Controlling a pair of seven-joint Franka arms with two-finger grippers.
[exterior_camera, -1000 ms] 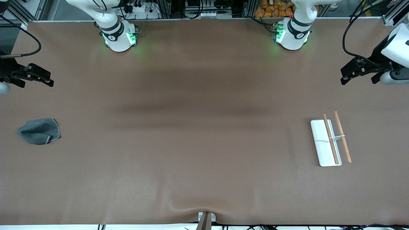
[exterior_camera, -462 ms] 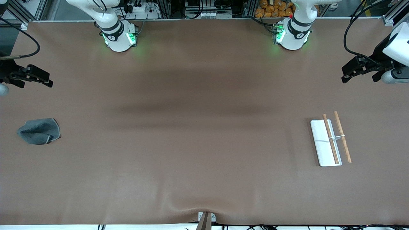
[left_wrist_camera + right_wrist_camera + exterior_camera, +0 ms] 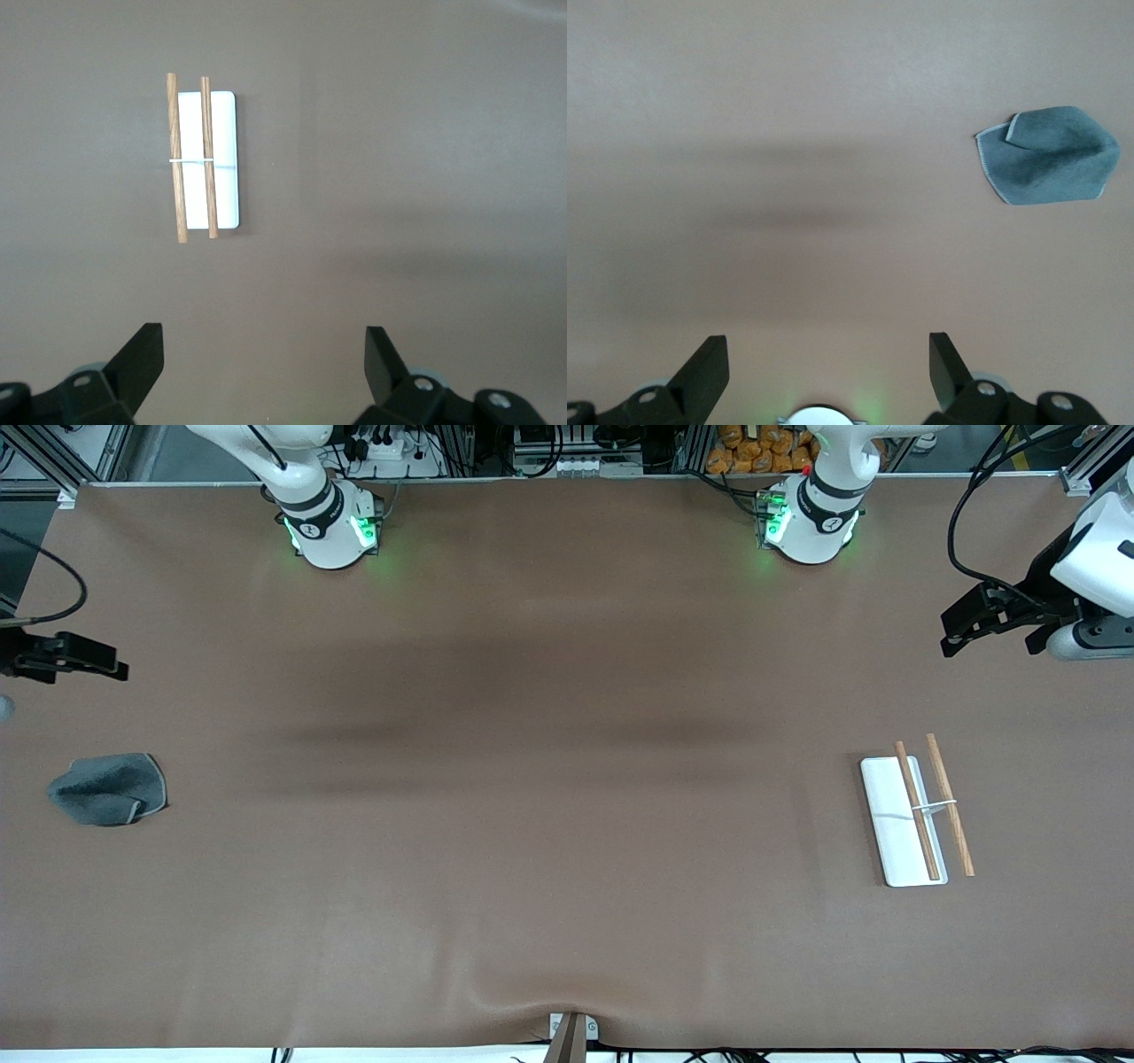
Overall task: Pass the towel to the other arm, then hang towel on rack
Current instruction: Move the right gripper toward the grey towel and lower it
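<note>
The towel (image 3: 108, 788), a crumpled dark grey cloth with one corner folded over, lies flat on the brown table at the right arm's end; it also shows in the right wrist view (image 3: 1050, 158). My right gripper (image 3: 113, 666) hangs open and empty over bare table at that same end, apart from the towel. The rack (image 3: 897, 841), a white base carrying two wooden rods, stands at the left arm's end and shows in the left wrist view (image 3: 226, 181). Over bare table near it, my left gripper (image 3: 950, 638) is open with nothing between its fingers.
Both arm bases (image 3: 332, 531) (image 3: 808, 527) stand along the table's edge farthest from the front camera. A small metal bracket (image 3: 571, 1032) sits at the middle of the edge nearest the camera. Black cables hang by both grippers.
My right gripper has drifted outward toward the right arm's end of the table and a little toward the towel's side. The left gripper has barely shifted. Towel and rack have not moved.
</note>
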